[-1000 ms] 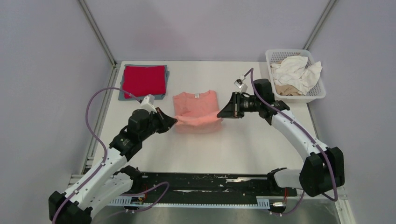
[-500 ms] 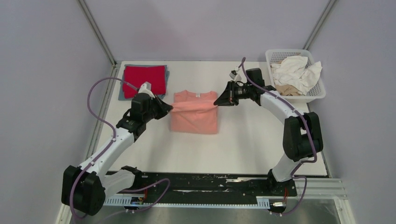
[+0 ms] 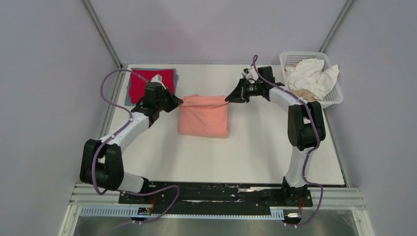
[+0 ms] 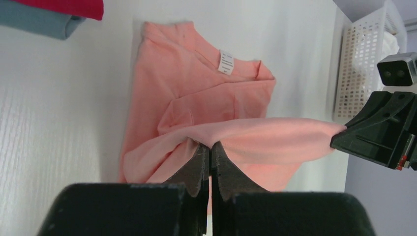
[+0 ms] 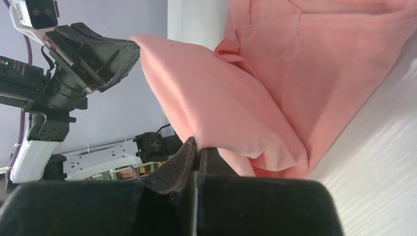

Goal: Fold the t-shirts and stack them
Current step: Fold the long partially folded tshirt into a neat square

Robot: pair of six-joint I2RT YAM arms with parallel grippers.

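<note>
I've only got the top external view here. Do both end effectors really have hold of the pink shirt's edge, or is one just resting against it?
Observer: The left wrist view shows the left end effector shut, pinching the salmon-pink t-shirt.
Operator: And the right one?
Observer: The right wrist view shows the right end effector shut on the same edge.
Operator: Is that edge laid flat yet?
Observer: No, it hangs raised above the collar half, whose white neck label shows beneath it.
</note>
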